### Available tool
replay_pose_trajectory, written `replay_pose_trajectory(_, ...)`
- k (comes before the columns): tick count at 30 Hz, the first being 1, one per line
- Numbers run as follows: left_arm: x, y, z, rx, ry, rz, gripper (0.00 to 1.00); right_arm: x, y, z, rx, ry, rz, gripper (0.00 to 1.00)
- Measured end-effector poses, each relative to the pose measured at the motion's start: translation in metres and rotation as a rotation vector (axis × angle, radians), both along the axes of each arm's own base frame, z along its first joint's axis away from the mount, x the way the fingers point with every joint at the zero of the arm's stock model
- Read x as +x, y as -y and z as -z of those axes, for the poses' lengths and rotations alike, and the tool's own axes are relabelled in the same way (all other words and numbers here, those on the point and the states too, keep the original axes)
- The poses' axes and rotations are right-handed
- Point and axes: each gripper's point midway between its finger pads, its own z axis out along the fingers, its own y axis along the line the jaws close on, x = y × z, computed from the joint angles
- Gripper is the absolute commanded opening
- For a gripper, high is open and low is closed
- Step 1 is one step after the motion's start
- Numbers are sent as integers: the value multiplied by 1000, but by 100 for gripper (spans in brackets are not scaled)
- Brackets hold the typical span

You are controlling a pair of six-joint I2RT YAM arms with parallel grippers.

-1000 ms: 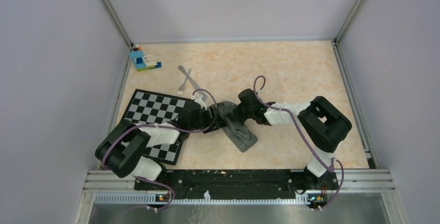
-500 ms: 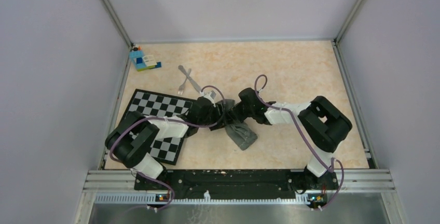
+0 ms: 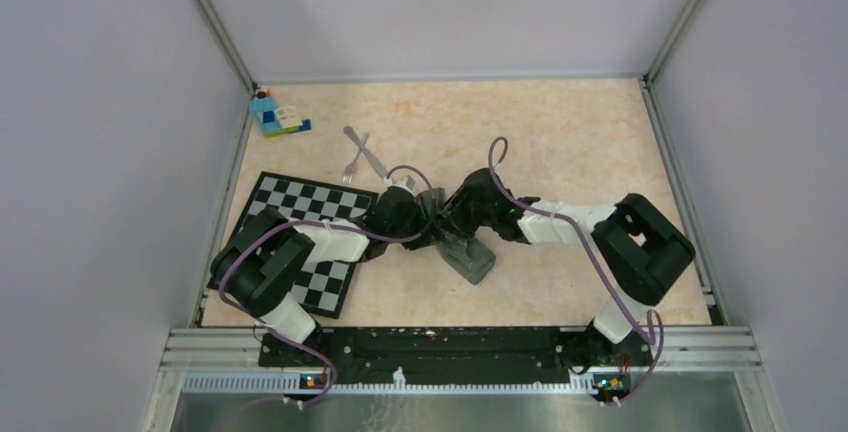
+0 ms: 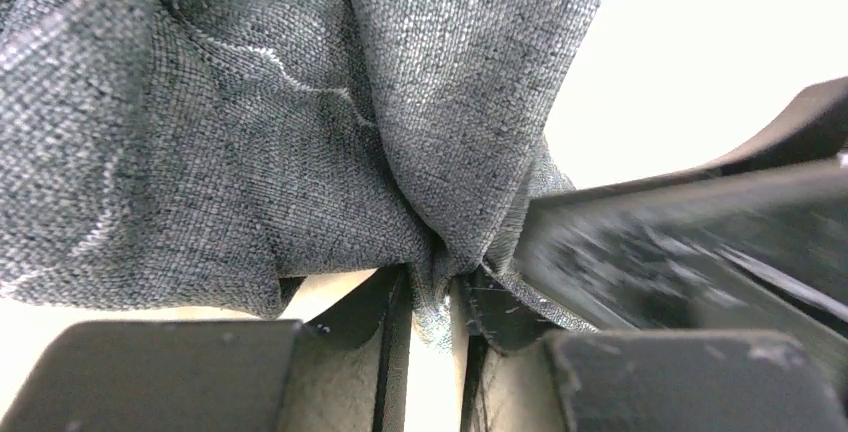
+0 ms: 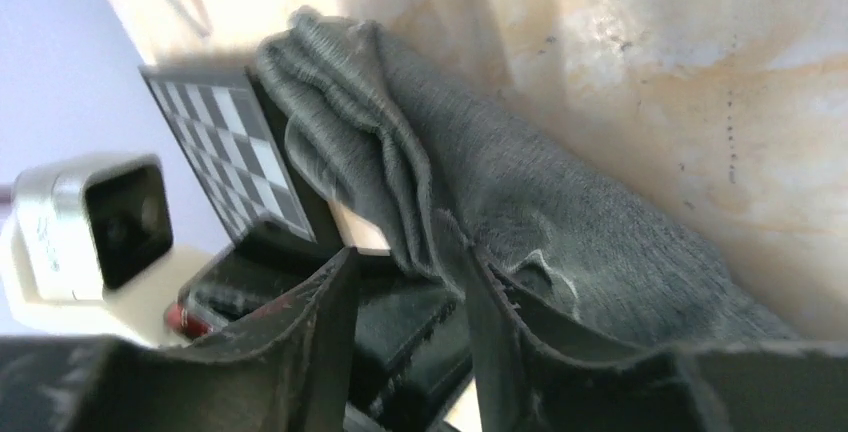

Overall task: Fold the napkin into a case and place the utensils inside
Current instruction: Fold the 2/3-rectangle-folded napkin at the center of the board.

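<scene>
Napkin (image 3: 472, 257) is a bunched, folded strip, lying diagonally mid-table, its near end toward the front right. The far end is gathered up between the two grippers. Nothing sits in its folds as far as the views show. The fork (image 3: 354, 163) and knife (image 3: 372, 159) lie crossed on the table (image 3: 560, 142), outside the cloth, behind and left of it, well apart.

Left gripper (image 4: 430, 312): clenched on a fold of the napkin. In the left wrist view the fingers are nearly together with a pinch of cloth in the slit between them, and the rest of the cloth bulges above. Right gripper (image 5: 410, 292): released, jaws standing apart, with a ridge of cloth running down into the gap at the tips but not squeezed. The two grippers meet tip to tip over the far end of the strip. The right one's blurred finger shows just beside the left's pinch.

Edges: the strip's near end is short of the front rail. Its left side is just beside the checker mat (image 3: 290, 214), and I cannot tell if they touch. Tabletop shows between the napkin and the right rail, and also toward the back wall.

Around: the mat lies left of the napkin under the left arm, its far right corner near the fork tip. A toy-brick block (image 3: 275, 115) sits in the far left corner, well apart from everything. Both forearms angle in over the middle, covering the upper part of the cloth in the top view. The left arm's wrist camera (image 5: 90, 222) shows in the right wrist view
</scene>
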Motion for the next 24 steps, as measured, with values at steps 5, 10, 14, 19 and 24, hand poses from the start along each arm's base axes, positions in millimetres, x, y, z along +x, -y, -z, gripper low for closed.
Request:
replay_pose_trajectory(5,0,-1,1,5,5,5,16,-10,26,-34,-60,240,-278,72)
replay_pose_trajectory(10,-1,-1,1,12,20,27,12,-19,64,-55,-120,491,-551,45)
replay_pose_trajectory(14,-3,0,0,3,41,47,9,-38,58,-48,-61,543,-758,26)
replay_pose_trajectory(19,-4,0,0,-2,60,68,8,-54,48,-34,31,527,-856,13)
replay_pose_trajectory(24,-4,0,0,22,91,115,13,-85,43,-3,105,474,-868,5)
